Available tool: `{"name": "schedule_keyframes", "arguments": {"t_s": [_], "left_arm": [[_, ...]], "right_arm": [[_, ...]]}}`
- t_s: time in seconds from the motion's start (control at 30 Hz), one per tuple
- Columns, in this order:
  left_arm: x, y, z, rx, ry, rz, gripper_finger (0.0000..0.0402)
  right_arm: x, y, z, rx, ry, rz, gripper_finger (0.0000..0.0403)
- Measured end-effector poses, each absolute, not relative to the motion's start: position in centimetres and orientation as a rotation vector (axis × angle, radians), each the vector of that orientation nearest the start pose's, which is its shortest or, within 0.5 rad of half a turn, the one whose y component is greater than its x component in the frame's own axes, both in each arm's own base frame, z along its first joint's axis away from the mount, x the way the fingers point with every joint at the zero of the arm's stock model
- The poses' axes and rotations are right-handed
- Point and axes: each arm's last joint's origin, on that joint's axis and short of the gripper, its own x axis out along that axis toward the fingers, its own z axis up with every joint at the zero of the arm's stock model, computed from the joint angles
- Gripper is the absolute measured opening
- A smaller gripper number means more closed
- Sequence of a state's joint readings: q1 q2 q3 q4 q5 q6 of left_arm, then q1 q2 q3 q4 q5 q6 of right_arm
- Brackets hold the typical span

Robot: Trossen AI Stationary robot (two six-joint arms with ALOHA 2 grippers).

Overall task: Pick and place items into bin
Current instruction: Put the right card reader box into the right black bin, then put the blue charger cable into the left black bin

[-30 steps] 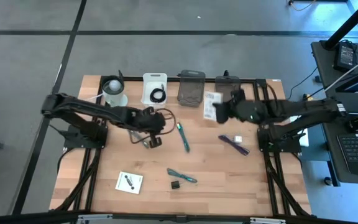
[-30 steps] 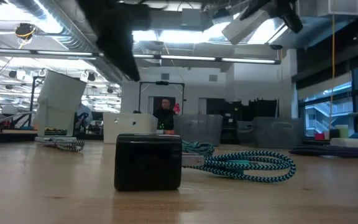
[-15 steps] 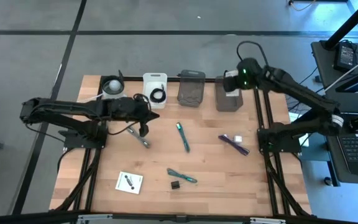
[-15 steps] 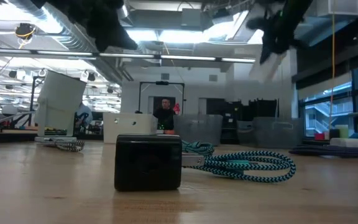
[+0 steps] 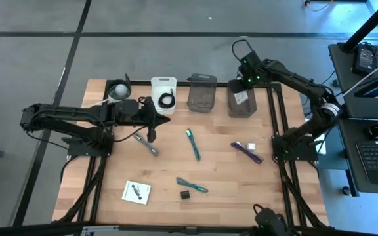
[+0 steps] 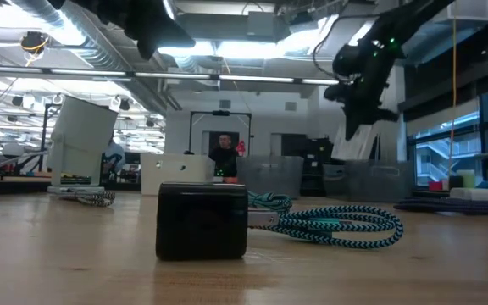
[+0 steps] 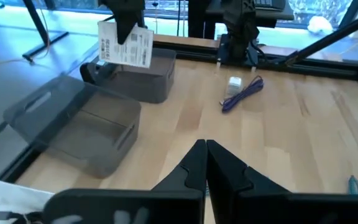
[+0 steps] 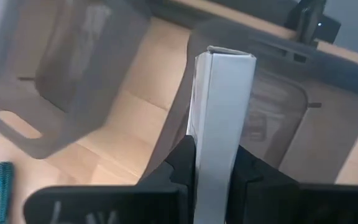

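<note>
The right gripper [image 8: 213, 165] is hanging over the far-right grey bin [image 5: 241, 105], its fingers [image 8: 180, 163] clamped on the upper edge of a white printed card [image 8: 219, 130] that is hanging upright below them. Holding the card edge-down looks deliberate: directly under the gripper the bin's open mouth is waiting, so a release here should let the card slip straight in rather than catch on the rim. In the left wrist view the same card [image 7: 125, 45] is dangling above that bin [image 7: 138, 73], apart from it, so it is not yet placed.

The left gripper [image 7: 206, 163] is hovering above the table, its fingers pressed together and carrying nothing. Just below and beside it the grey braided cable [image 5: 146, 143] is lying on the wood, probably its nearest candidate. Farther out from it, toward the right arm, the teal USB cable is resting on the table, and beyond that the purple strip [image 5: 247, 151] with the white cube [image 5: 251, 145] touching it. Nearer the table's front edge are lying the teal tie [image 5: 192, 185], the tiny black block [image 5: 186, 195] just beside it, and another white card [image 5: 136, 191]. The black coiled cable [image 5: 167, 101] is sitting in a white tray [image 5: 163, 84] behind the left gripper, next to the mesh bin [image 5: 201, 92]

Judging by this spread, most items are waiting to be binned
</note>
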State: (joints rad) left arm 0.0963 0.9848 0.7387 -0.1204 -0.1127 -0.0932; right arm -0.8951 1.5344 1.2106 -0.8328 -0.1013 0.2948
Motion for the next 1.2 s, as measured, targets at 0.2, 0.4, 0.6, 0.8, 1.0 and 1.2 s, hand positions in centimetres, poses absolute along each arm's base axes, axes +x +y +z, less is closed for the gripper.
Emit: {"name": "schedule_keyframes", "arguments": {"t_s": [0.2, 0.4, 0.6, 0.8, 1.0, 1.2], "left_arm": [[21.5, 2.5, 28.7, -0.109, 0.353, 0.248, 0.0002], [21.5, 2.6, 28.7, -0.100, 0.351, 0.296, 0.0002], [21.4, 2.6, 28.7, -0.097, 0.350, 0.314, 0.0002], [21.4, 2.6, 28.7, -0.097, 0.352, 0.314, 0.0002], [21.4, 2.6, 28.7, -0.096, 0.353, 0.314, 0.0002], [21.4, 2.6, 28.7, -0.098, 0.352, 0.314, 0.0002]], "right_arm": [[19.5, -23.8, 23.9, 0.856, 0.980, -0.863, 0.0044], [19.3, -23.6, 22.8, 0.862, 0.994, -0.863, 0.0085], [19.2, -23.5, 22.3, 0.865, 0.999, -0.864, 0.0114], [19.1, -23.5, 22.3, 0.843, 1.016, -0.887, 0.0125], [18.5, -23.2, 22.2, 0.781, 1.101, -0.949, 0.0126], [17.4, -22.7, 24.6, 0.737, 1.011, -0.977, 0.0127]]}}
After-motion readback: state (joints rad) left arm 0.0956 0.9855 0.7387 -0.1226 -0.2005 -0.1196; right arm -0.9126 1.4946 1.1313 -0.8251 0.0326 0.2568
